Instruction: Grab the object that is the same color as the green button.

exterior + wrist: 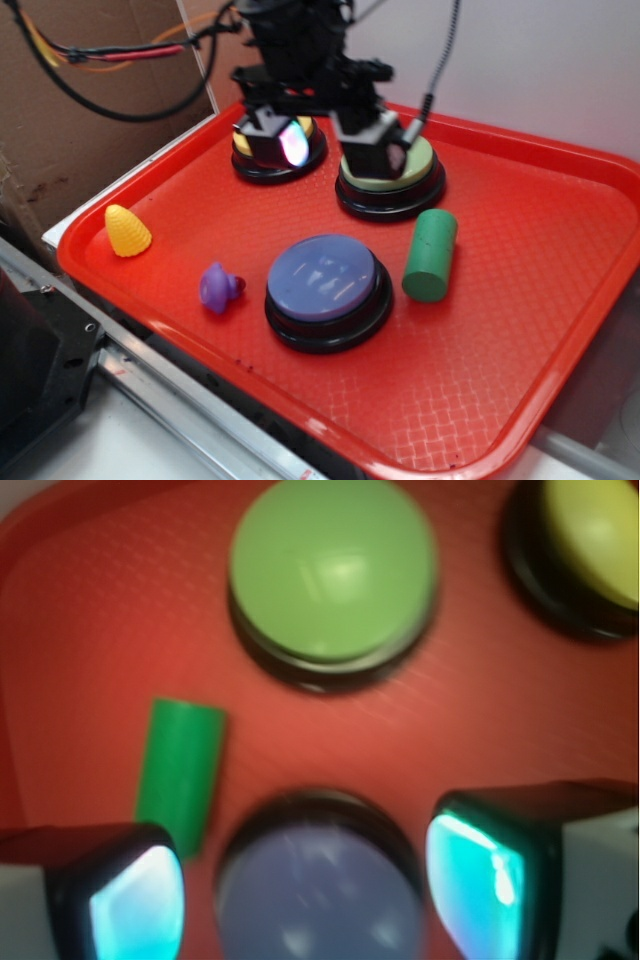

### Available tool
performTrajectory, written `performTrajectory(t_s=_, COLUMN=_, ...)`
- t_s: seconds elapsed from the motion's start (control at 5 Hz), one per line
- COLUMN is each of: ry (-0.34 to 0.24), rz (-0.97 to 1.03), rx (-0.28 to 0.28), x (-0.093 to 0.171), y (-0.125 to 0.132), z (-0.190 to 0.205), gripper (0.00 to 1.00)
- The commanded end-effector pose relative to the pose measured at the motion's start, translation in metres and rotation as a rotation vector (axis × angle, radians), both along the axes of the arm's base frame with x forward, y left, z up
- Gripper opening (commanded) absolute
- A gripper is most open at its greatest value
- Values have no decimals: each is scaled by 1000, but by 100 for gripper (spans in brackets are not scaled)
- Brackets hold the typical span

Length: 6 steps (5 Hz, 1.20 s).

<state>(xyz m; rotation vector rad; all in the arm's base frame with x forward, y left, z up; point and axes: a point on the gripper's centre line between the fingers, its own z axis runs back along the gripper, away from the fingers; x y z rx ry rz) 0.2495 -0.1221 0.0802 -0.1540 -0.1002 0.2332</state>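
1. My claw (328, 140) is spread wide and holding nothing, hanging over the back of the red tray (520, 330).
2. The green cylinder (431, 254) I'm after lies on its side on the tray, just beside the green button (415, 165) and the purple-blue button (322, 277).
3. On wrist cam the cylinder sits left, near one fingertip (135, 900).
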Motion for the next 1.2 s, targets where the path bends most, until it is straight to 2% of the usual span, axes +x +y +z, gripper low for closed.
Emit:
performTrajectory(t_s=0.0, ry=-61, rz=7, rx=-38, x=42, y=-37, z=-14, gripper=100)
performTrajectory(t_s=0.2, ry=-43, rz=9, rx=3, x=49, y=-44, z=-29, gripper=100)
performTrajectory(t_s=0.4, ry=-31, rz=2, rx=19, x=47, y=-49, z=-39, gripper=100)
performTrajectory(t_s=0.6, ry=-32, rz=17, rx=72, x=42, y=-54, z=-50, gripper=100)
performTrajectory(t_s=0.8, ry=-25, rz=16, rx=83, x=37, y=-56, z=-56, gripper=100)
performTrajectory(t_s=1.0, ry=-21, rz=34, rx=96, x=37, y=-55, z=-60, gripper=11)
